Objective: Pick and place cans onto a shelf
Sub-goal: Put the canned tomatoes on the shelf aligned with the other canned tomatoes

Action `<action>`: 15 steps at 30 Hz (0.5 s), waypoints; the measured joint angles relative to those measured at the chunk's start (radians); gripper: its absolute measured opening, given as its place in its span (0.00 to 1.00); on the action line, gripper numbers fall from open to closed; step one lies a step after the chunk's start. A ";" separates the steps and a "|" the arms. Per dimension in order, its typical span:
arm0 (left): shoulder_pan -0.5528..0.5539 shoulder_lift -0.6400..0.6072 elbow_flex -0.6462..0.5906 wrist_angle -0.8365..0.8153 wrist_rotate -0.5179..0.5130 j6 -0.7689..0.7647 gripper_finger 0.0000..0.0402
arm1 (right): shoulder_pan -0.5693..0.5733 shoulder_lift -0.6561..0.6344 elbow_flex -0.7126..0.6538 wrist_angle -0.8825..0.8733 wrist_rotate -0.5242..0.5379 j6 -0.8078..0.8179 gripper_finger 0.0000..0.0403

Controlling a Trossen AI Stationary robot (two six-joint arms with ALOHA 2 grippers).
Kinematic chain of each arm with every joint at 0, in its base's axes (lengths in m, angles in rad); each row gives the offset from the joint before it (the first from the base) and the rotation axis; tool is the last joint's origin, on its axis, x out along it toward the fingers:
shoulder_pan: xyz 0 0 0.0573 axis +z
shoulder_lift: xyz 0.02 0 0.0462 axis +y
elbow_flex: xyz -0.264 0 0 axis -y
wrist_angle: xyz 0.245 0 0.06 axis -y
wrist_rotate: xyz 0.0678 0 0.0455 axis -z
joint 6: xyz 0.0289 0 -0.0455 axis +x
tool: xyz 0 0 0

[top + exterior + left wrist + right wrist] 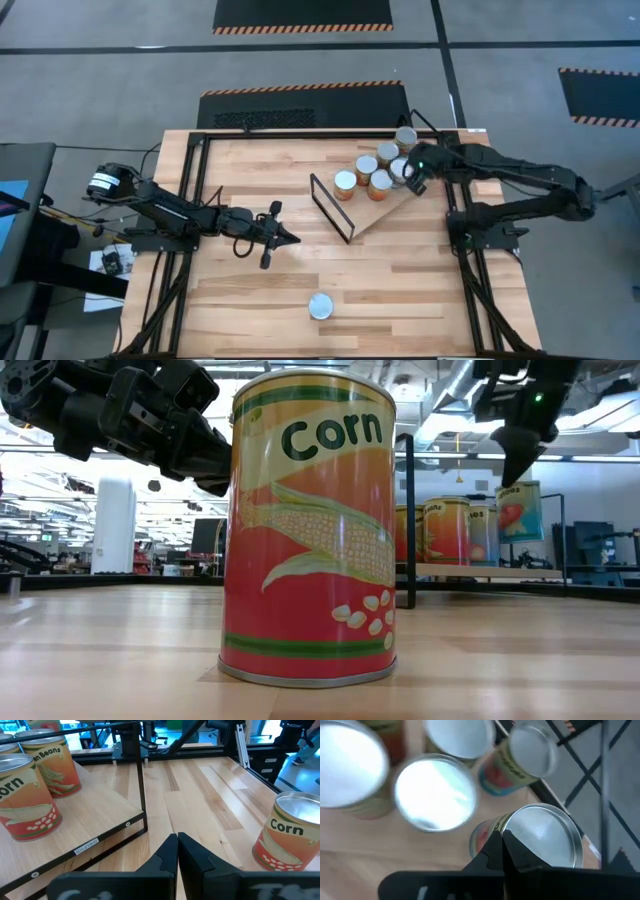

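Note:
Several cans (381, 182) stand upright in a cluster on the light-wood shelf (378, 212), whose black wire frame (331, 207) rises at its left end. One Corn can (320, 306) stands alone near the table's front edge and fills the low view (310, 530). My right gripper (409, 177) is shut on a can's rim, holding it up, pointing down just above the cluster's right side. My left gripper (288, 238) is shut and empty above the table's middle, left of the frame, pointing toward the shelf (100, 815).
Black metal rails (470, 250) run along the table's left and right sides and its far edge. Bare slatted tabletop (400, 280) lies between the shelf and the lone can. In the left wrist view the lone Corn can (290, 835) stands off to one side of my fingers.

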 joint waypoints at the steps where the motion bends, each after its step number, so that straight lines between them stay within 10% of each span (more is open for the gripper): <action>1: 0.000 0.000 0.000 0.000 0.000 0.000 0.00 | -0.030 0.002 0.000 0.010 -0.009 -0.021 0.01; 15: 0.000 0.000 0.000 0.000 0.000 -0.002 0.00 | -0.195 0.006 -0.144 0.256 -0.143 -0.148 0.01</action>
